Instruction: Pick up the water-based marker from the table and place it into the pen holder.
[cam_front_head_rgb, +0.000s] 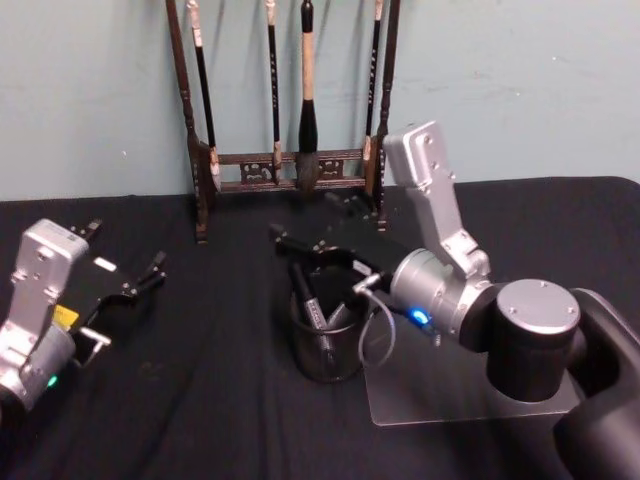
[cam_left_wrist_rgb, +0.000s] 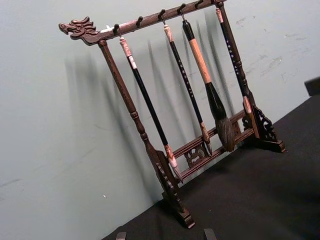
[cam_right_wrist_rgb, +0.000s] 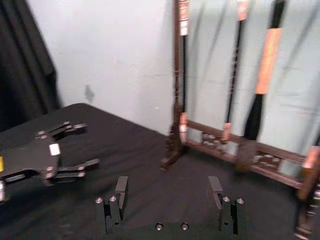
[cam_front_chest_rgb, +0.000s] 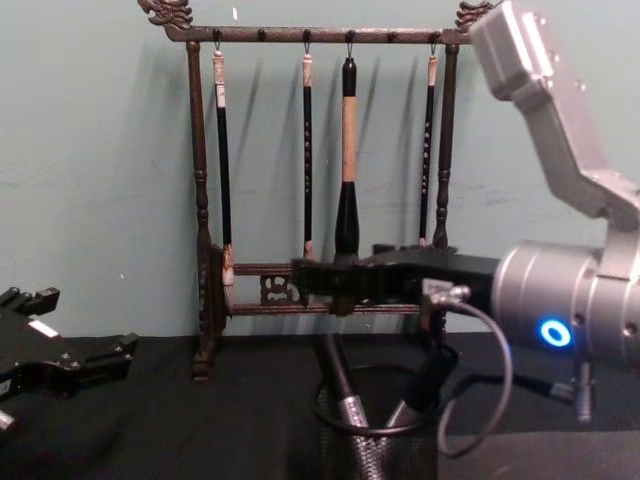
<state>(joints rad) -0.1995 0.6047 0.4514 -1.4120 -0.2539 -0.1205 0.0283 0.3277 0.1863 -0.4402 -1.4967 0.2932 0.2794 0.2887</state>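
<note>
The pen holder (cam_front_head_rgb: 325, 345), a black mesh cup, stands mid-table on the black cloth (cam_front_head_rgb: 190, 410). Two dark pens lean inside it (cam_front_head_rgb: 311, 305); I cannot tell which is the water-based marker. In the chest view they rise out of the cup (cam_front_chest_rgb: 375, 445) as black-tipped sticks (cam_front_chest_rgb: 343, 398), grey lower down. My right gripper (cam_front_head_rgb: 305, 222) hovers just above the cup, open, with nothing between its fingers (cam_right_wrist_rgb: 120, 190). My left gripper (cam_front_head_rgb: 125, 252) is open and empty, low over the table's left side.
A tall dark wooden rack (cam_front_head_rgb: 285, 165) hung with several brushes stands at the back against the wall. A clear acrylic plate (cam_front_head_rgb: 450, 400) lies to the right of the cup. My right arm's big joints (cam_front_head_rgb: 530, 330) fill the right front.
</note>
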